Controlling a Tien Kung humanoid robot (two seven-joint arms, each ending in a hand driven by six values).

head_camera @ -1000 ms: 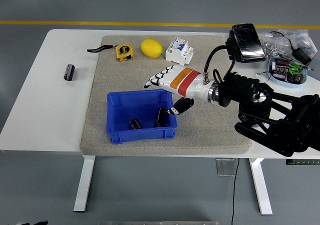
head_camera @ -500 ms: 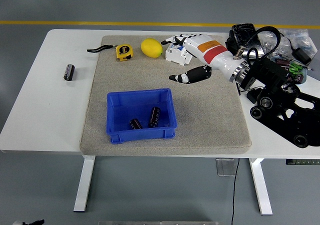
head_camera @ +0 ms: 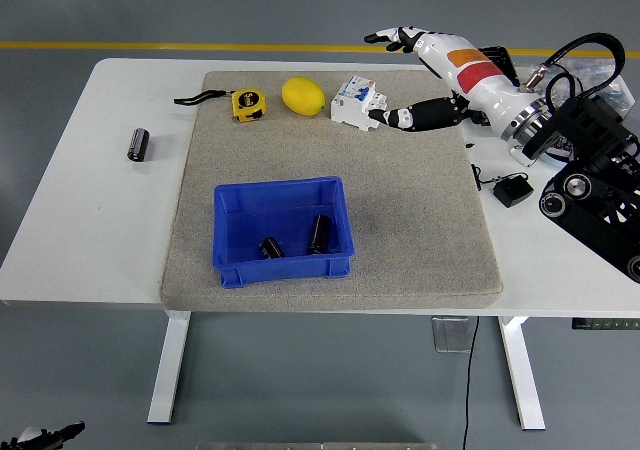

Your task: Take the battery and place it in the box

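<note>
From the head view, the white-and-black right hand [head_camera: 425, 75] hovers open-fingered and empty at one o'clock beside the white circuit breaker [head_camera: 358, 102], two black cylindrical batteries [head_camera: 297, 238] lie inside the blue plastic box [head_camera: 282, 230], and the lone black battery [head_camera: 138, 143] at nine o'clock risks lying beyond reach.

Behind the right hand's [head_camera: 425, 75] fingers [head_camera: 385, 37], the arm hides a dark device. The arm's base [head_camera: 600, 195] runs off the right edge.
</note>
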